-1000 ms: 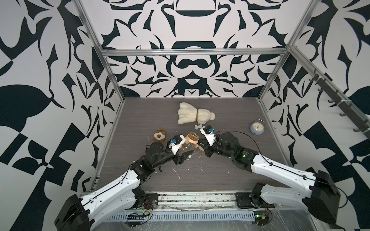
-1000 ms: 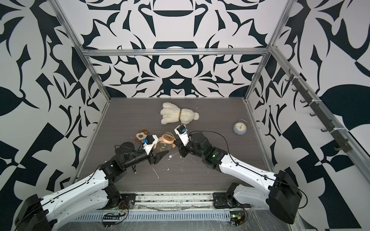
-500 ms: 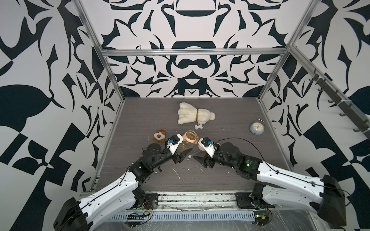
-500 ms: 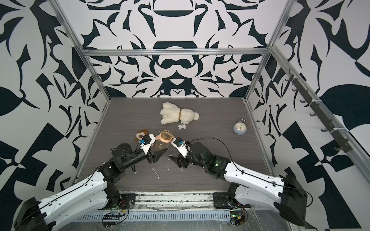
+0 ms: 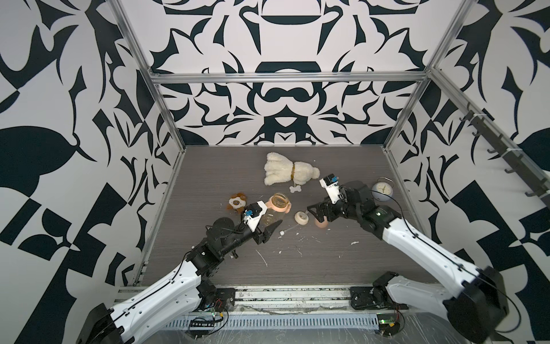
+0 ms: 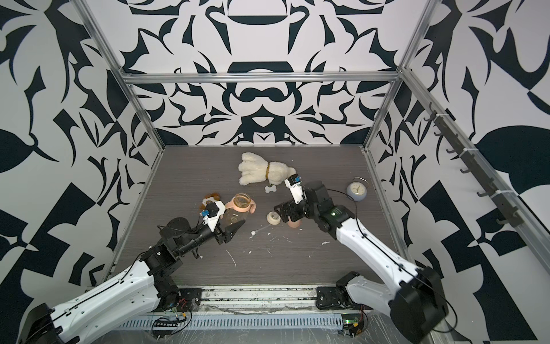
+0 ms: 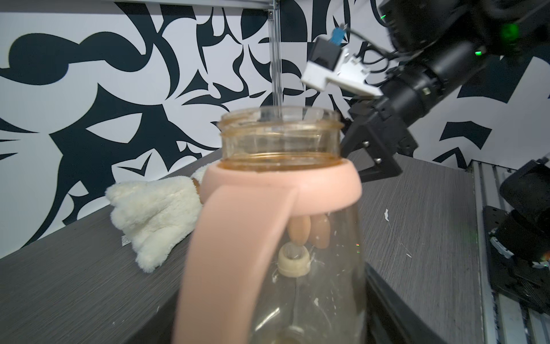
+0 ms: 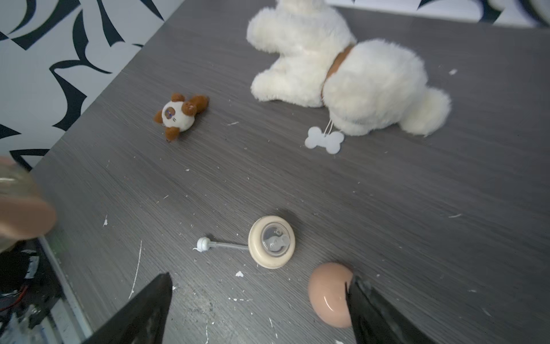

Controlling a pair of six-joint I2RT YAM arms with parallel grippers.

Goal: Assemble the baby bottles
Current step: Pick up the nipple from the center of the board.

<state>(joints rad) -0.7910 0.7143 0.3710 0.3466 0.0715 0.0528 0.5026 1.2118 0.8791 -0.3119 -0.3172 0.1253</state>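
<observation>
Moved since a second ago: right gripper, off the neck of the bottle and back toward the clock, jaws gone from pinched to spread wide. Nothing held; one finger just beside or against the cap, cannot tell which.

Left gripper: closed tight on lower body of bottle, much where it was.

White plush dog: on its side at far middle of table, bone tag beside it.

Clock: near right edge of table.

Bottle: amber, see-through, mouth open, tilted in left grip.

Peach handle piece: ring seated around bottle neck, under the thread.

Small brown-and-white plush: flat on table, just behind left gripper in both top views.

Cap: peach dome, on table under right gripper.

Cream collar: on table between the two grippers, apart from bottle; straw pointing toward left gripper.
</observation>
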